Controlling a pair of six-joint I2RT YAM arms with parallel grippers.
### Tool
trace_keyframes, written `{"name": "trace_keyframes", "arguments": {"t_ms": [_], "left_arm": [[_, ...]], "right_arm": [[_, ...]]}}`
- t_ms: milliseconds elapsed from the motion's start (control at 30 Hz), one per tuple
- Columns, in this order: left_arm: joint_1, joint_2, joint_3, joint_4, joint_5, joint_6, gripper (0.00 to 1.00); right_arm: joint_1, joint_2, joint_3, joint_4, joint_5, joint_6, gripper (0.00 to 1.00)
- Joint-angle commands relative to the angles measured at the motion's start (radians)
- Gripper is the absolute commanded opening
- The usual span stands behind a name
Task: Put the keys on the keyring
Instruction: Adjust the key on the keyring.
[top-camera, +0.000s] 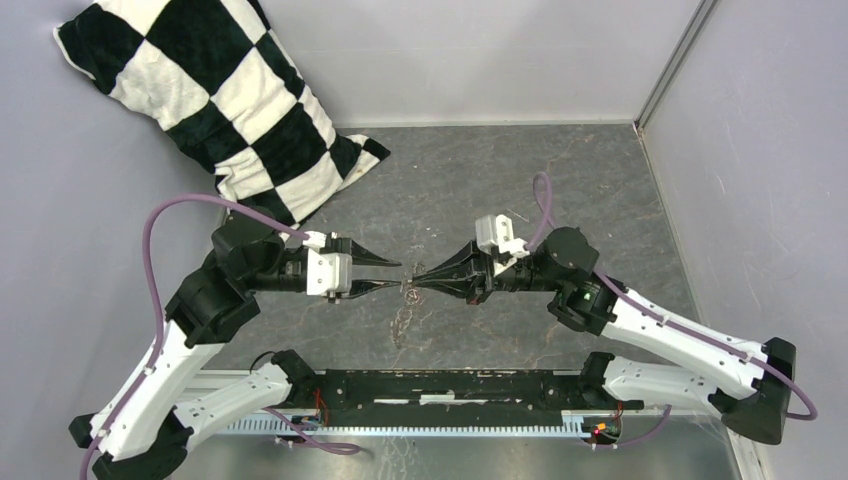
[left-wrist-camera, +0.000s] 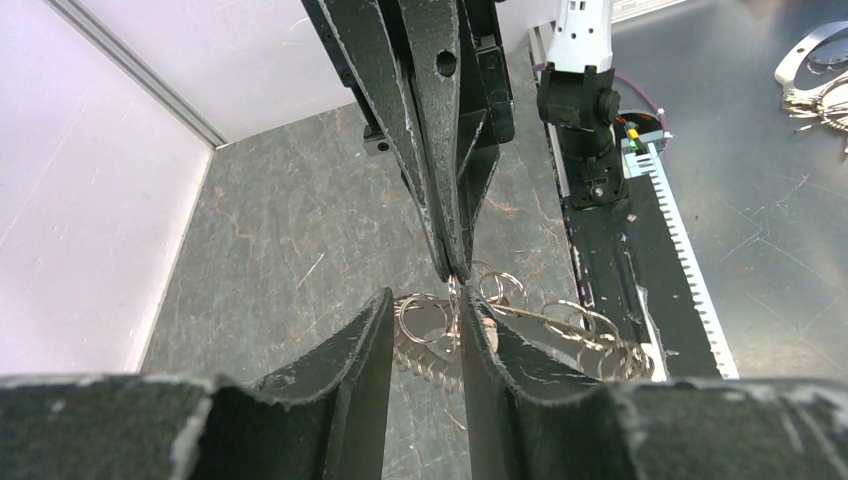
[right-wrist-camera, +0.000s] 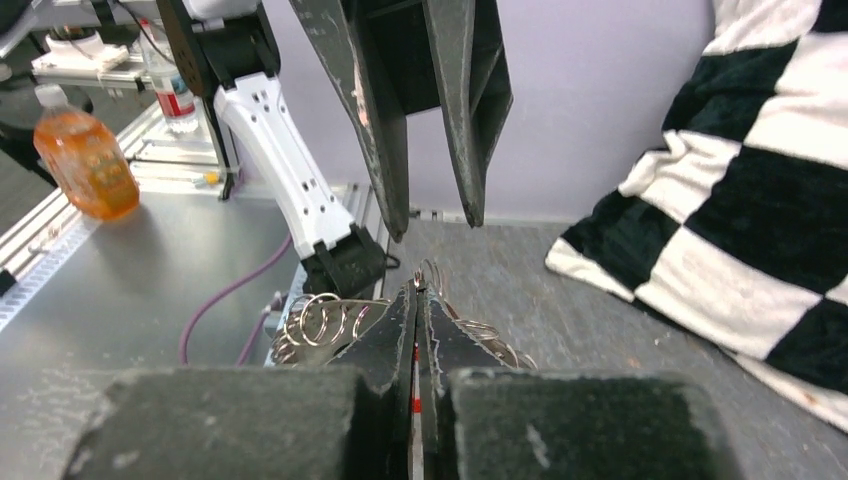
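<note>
The keyring (top-camera: 402, 322) is a chain of small silver rings hanging from my right gripper (top-camera: 412, 283), with its lower end in the air above the grey table. My right gripper is shut on one ring at its tip (right-wrist-camera: 417, 292). Rings (right-wrist-camera: 318, 318) fan out on both sides of it, and the red tag (right-wrist-camera: 415, 404) shows in the slit between its jaws. My left gripper (top-camera: 398, 274) is open, tip to tip with the right one. In the left wrist view its fingers (left-wrist-camera: 378, 322) straddle the held ring (left-wrist-camera: 455, 300). I cannot make out the tiny key.
A black-and-white checked cushion (top-camera: 230, 100) leans in the back left corner and also shows in the right wrist view (right-wrist-camera: 760, 180). Pale walls close the back and sides. The black arm-mount rail (top-camera: 420, 388) runs along the near edge. An orange bottle (right-wrist-camera: 85, 160) stands beyond the table.
</note>
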Motion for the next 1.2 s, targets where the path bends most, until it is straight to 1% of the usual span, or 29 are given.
{"name": "trace_keyframes", "arguments": {"t_ms": [0,133,300,600,733,867,933,1067,1167], "left_arm": [[-0.002,0.01,0.039,-0.001,0.038,-0.014,0.37],[-0.002,0.022,0.055,-0.035,0.034,-0.002,0.37],[-0.002,0.027,0.054,-0.023,0.026,-0.002,0.37],[-0.002,0.02,0.043,0.046,-0.016,-0.025,0.37],[-0.002,0.004,0.033,0.071,-0.045,-0.026,0.39],[-0.002,-0.004,0.037,0.072,-0.013,-0.036,0.39],[-0.002,-0.007,0.035,0.072,0.004,-0.044,0.37],[-0.002,-0.013,0.027,0.058,0.004,-0.031,0.26],[-0.002,-0.016,0.028,0.053,0.007,-0.033,0.25]], "right_arm": [[-0.003,-0.051,-0.061,0.37,0.042,0.106,0.0],[-0.004,-0.061,-0.097,0.46,0.066,0.118,0.0],[-0.004,-0.041,-0.112,0.523,0.055,0.155,0.0],[-0.004,-0.023,-0.117,0.531,0.035,0.173,0.0],[-0.003,-0.002,-0.104,0.511,0.004,0.181,0.0],[-0.004,0.013,-0.106,0.51,-0.003,0.18,0.0],[-0.003,0.022,-0.108,0.526,-0.005,0.189,0.0],[-0.004,0.041,-0.1,0.564,-0.012,0.208,0.0],[-0.003,0.053,-0.093,0.572,-0.016,0.214,0.0]]}}
